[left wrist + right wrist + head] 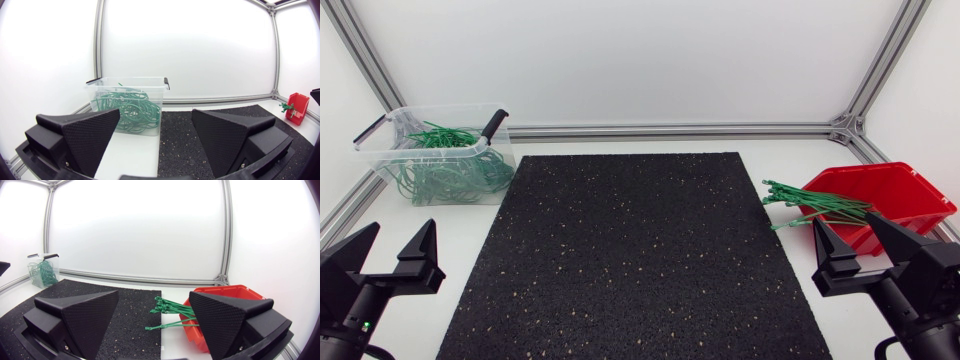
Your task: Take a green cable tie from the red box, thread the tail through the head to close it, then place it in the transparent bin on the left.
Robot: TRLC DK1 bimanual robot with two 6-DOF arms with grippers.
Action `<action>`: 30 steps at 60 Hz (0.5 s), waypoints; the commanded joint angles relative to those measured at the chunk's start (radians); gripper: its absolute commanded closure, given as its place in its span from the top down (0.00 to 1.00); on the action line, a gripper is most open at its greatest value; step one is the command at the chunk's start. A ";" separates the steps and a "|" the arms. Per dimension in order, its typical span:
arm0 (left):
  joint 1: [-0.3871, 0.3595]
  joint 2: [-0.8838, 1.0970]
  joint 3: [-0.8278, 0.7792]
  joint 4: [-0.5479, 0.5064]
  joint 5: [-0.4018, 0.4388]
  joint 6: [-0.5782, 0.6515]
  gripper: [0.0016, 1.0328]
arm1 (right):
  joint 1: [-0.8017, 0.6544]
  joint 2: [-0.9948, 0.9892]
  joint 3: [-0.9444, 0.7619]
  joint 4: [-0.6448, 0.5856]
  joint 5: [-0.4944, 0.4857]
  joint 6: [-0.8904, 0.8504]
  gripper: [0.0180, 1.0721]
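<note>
Right gripper (pixel 845 236): fingers spread wide, nothing between them. It sat at the near right edge of the table (pixel 780 150), just short of the red box (pixel 912 190). Judged the likely picker, being the arm nearest the supply.

Left gripper (pixel 398 244): likewise wide open and empty, at the near left corner. In its wrist view it looked straight towards the clear bin (pixel 380 152), which suits it for the drop-off.

Cable ties (pixel 815 205): a green bundle lay in the red box with its ends fanned out over the box's low open lip, towards the black mat (pixel 630 260). The overhanging ends looked the easiest place to pinch a single tie. They overlapped, so taking two at once was a risk.

The clear bin, at the far left and well apart from the box, held a tangle of looped ties (pixel 445 175). No tie picked yet.
</note>
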 commanded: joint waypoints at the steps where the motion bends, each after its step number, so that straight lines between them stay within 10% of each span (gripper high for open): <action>1: -0.006 -0.010 -0.044 -0.004 -0.010 -0.015 0.97 | 0.006 -0.012 -0.023 0.008 0.005 -0.005 0.97; 30: -0.011 -0.010 -0.044 -0.004 -0.012 -0.015 0.97 | 0.005 -0.012 -0.009 0.019 -0.004 -0.022 0.97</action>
